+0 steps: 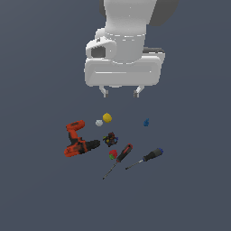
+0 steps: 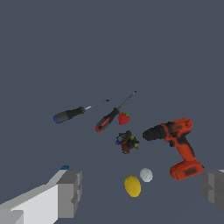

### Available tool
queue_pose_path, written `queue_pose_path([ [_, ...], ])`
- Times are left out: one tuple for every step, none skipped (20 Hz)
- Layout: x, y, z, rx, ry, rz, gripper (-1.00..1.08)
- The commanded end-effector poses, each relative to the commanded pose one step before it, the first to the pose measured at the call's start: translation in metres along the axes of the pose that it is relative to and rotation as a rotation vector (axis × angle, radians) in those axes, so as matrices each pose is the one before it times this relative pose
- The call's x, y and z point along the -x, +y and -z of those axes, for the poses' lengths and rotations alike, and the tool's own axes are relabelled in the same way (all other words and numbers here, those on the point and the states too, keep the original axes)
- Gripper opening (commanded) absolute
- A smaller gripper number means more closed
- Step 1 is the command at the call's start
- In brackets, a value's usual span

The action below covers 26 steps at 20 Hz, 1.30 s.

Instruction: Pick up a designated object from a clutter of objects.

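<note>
You are looking at a flat, plain slate-grey worktop [image 1: 40,198] with nothing behind it but the same even grey. The arm's white hand hangs well above the scatter, and its jaws [image 1: 121,93] stand released, wide apart, with nothing between them; in the wrist view you see one finger [image 2: 70,192] at one edge of the picture and the other at the opposite edge.

The yellow ball [image 1: 107,117] lies on the worktop below the hand, apart from the jaws, close under the finger on the exterior view's left. In the wrist view the yellow ball [image 2: 132,186] sits between the two fingers, nearer the middle. Just beside it, toward the exterior view's left, is a small white lump [image 1: 99,122], near it but, as far as you can tell, not touching.

Further to the exterior view's left lies an orange-and-black drill [image 1: 77,140] on its side. Nearer the camera than the ball is a dark multicoloured piece [image 1: 110,139], and nearer still a small red-and-green ball [image 1: 113,154] close against the handle of a red-and-black screwdriver [image 1: 119,159]. A second screwdriver [image 1: 147,157], with a black and blue handle, lies to the exterior view's right, apart from the first. A small blue piece [image 1: 146,122] sits alone, off to the exterior view's right of the yellow ball.
</note>
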<state>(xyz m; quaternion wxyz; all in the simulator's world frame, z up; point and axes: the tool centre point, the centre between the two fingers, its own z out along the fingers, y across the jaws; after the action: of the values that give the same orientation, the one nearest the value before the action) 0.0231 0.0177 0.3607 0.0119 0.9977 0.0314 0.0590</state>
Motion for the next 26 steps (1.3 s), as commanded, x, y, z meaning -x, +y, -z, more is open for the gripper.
queue_pose_path([
  [0.0, 0.00001, 0.0, 0.0, 0.0, 0.0, 1.0],
  [-0.00004, 0.00002, -0.00004, -0.0002, -0.00023, -0.00093, 1.0],
  [-0.00012, 0.00024, -0.00017, -0.00068, -0.00075, -0.003, 1.0],
  [-0.0002, 0.00042, -0.00027, -0.00113, -0.00125, -0.00498, 1.0],
  [-0.00028, 0.00053, -0.00035, -0.00157, -0.00172, -0.00686, 1.0],
  [-0.00037, 0.00065, -0.00041, -0.00199, -0.00217, -0.00862, 1.0],
  [-0.00038, 0.00063, -0.00035, -0.00197, -0.00213, -0.00844, 1.0],
  [-0.00032, 0.0005, -0.00021, -0.00152, -0.00163, -0.00646, 1.0],
  [-0.00024, 0.0003, -0.00007, -0.00104, -0.0011, -0.00438, 1.0],
  [-0.00015, 0.00014, 0.00004, -0.00057, -0.00059, -0.00235, 1.0],
  [-0.00002, -0.00024, 0.00015, 0.0, 0.0, 0.0, 1.0],
  [0.00005, 0.00022, -0.00008, 0.00021, 0.00024, 0.00092, 1.0],
  [0.00018, 0.00001, -0.00047, 0.00022, 0.00013, 0.00064, 1.0],
  [0.00029, 0.00023, -0.00118, -0.00011, -0.00037, -0.00113, 1.0],
  [0.00042, 0.00044, -0.00184, -0.00026, -0.00068, -0.00217, 1.0],
  [0.00057, 0.00055, -0.00242, -0.00031, -0.00085, -0.0027, 1.0],
  [0.00073, 0.00068, -0.00296, -0.00033, -0.001, -0.00314, 1.0],
  [0.0009, 0.00074, -0.0035, -0.00034, -0.00113, -0.00353, 1.0],
  [0.00107, 0.00092, -0.00407, -0.00038, -0.00133, -0.00414, 1.0],
  [0.00126, 0.00102, -0.00459, -0.00041, -0.00149, -0.00463, 1.0],
  [0.00145, 0.00116, -0.00511, -0.00046, -0.00168, -0.00524, 1.0],
  [0.00167, 0.00132, -0.00566, -0.00051, -0.00189, -0.00594, 1.0],
  [0.00189, 0.00145, -0.00616, -0.00053, -0.00207, -0.00653, 1.0],
  [0.00214, 0.00161, -0.00667, -0.00055, -0.00225, -0.00713, 1.0],
  [0.00242, 0.00172, -0.00717, -0.00055, -0.00241, -0.00768, 1.0],
  [0.00271, 0.0019, -0.00767, -0.00056, -0.00261, -0.00835, 1.0],
])
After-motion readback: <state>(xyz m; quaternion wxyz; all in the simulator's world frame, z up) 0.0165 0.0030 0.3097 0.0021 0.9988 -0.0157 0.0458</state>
